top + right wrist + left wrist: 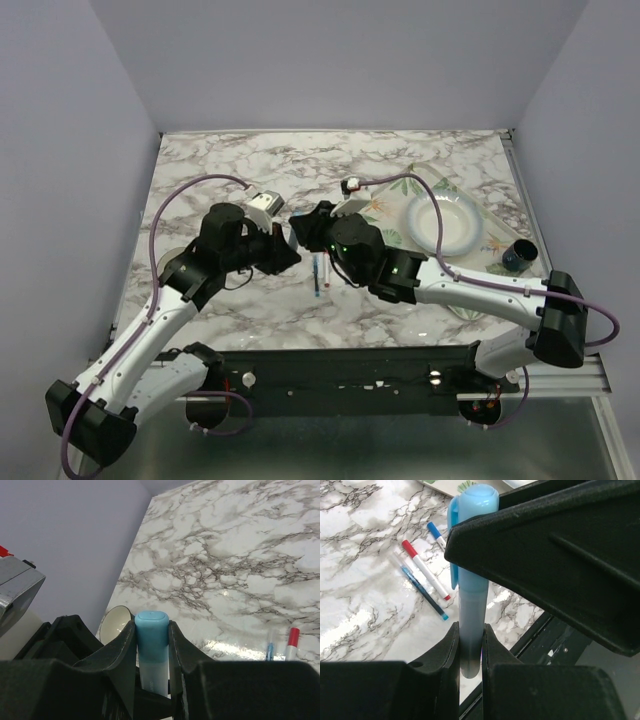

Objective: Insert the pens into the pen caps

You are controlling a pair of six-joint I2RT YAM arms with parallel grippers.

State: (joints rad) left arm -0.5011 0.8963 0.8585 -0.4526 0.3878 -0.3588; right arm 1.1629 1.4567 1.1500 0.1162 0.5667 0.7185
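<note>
Marble-patterned table (250, 160) with grey walls on three sides. Above its middle, both arms meet on one light-blue pen (471, 615). Its matching cap (151, 626), clip on one side, sits over the far end of the barrel.

The left gripper (470, 647) pinches the pale barrel near its bare end, fingers pressed against both sides. The right gripper (151, 647) clamps the cap the same way, and the cap's rounded top, clip and lower part show past its fingers. The two grippers stand close together, end to end along the pen.

Below them, three more pens lie loose on the marble, near one another. One is white with a red end (426, 571). One is a thin blue stick (425, 591) just beside it. One is white with a blue end (435, 531), partly hidden behind the held pen. Any print on them is too small to read.

To the right sits one floral tray (388, 205) carrying one round white plate (476, 228), with a dark cup (519, 255) at its near corner. By the left arm stands one pale cup (114, 623).
</note>
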